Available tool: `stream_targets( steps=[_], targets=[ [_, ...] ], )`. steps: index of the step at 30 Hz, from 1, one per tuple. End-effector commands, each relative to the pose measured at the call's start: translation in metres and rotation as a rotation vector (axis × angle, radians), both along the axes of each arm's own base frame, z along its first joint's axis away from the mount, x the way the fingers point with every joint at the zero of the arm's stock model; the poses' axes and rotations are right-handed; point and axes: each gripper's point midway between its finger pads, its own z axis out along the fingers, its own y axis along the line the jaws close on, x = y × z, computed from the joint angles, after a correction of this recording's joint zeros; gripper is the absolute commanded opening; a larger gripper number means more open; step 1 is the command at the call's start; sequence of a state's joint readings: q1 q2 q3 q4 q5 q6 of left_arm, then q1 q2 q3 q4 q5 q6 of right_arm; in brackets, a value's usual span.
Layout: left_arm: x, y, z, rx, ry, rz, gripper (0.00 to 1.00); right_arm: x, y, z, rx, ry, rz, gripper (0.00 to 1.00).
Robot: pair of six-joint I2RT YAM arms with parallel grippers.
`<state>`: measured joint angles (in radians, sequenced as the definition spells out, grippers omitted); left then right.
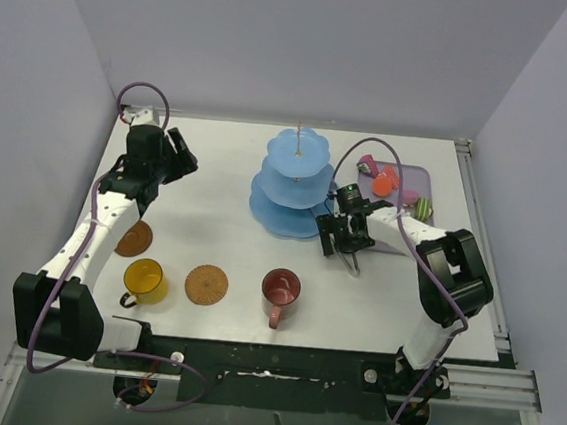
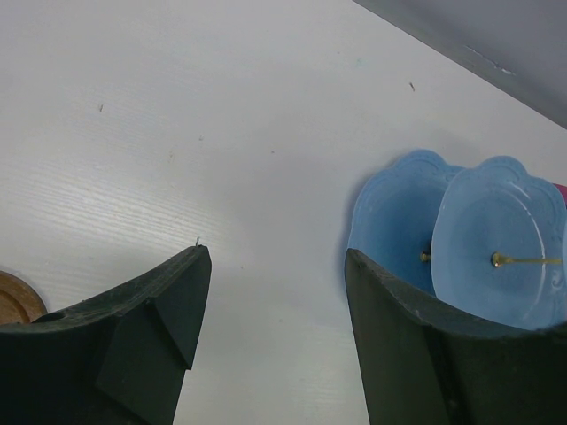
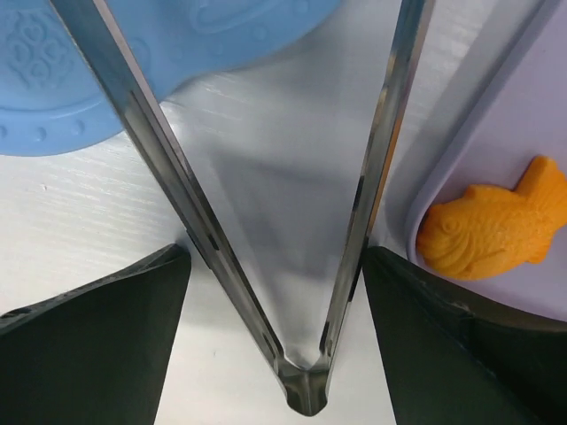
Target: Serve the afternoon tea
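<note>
Holding tongs [image 3: 301, 394] in right gripper [image 3: 275, 257], jaws pinching both blades, blades splayed. Lying just right of the right blade: fish cake [image 3: 492, 226] on tray [image 3: 496, 115], long axis crossways to tongs. Stand [image 1: 291, 188] off to the left. Way nearer the right arm. Left gripper [image 2: 275, 301] half open, empty. Counting one stand, yellow mug [image 1: 143, 279], red mug [image 1: 281, 288], two coasters [image 1: 206, 284], at least four cakes [image 1: 409, 194].
</note>
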<state>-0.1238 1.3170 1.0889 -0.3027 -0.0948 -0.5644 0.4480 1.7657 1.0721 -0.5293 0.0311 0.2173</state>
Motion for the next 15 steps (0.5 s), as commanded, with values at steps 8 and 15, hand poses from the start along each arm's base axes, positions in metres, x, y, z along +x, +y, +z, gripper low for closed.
stream_targets(
  steps=[8, 15],
  targets=[
    [0.011, -0.002, 0.026, 0.004, -0.074, -0.016, 0.61, 0.006, -0.017, -0.004, -0.118, -0.132, -0.038, 0.59],
    [0.011, -0.003, 0.023, -0.002, -0.07, -0.018, 0.61, 0.026, 0.005, 0.068, 0.001, -0.242, -0.077, 0.44]
  ],
)
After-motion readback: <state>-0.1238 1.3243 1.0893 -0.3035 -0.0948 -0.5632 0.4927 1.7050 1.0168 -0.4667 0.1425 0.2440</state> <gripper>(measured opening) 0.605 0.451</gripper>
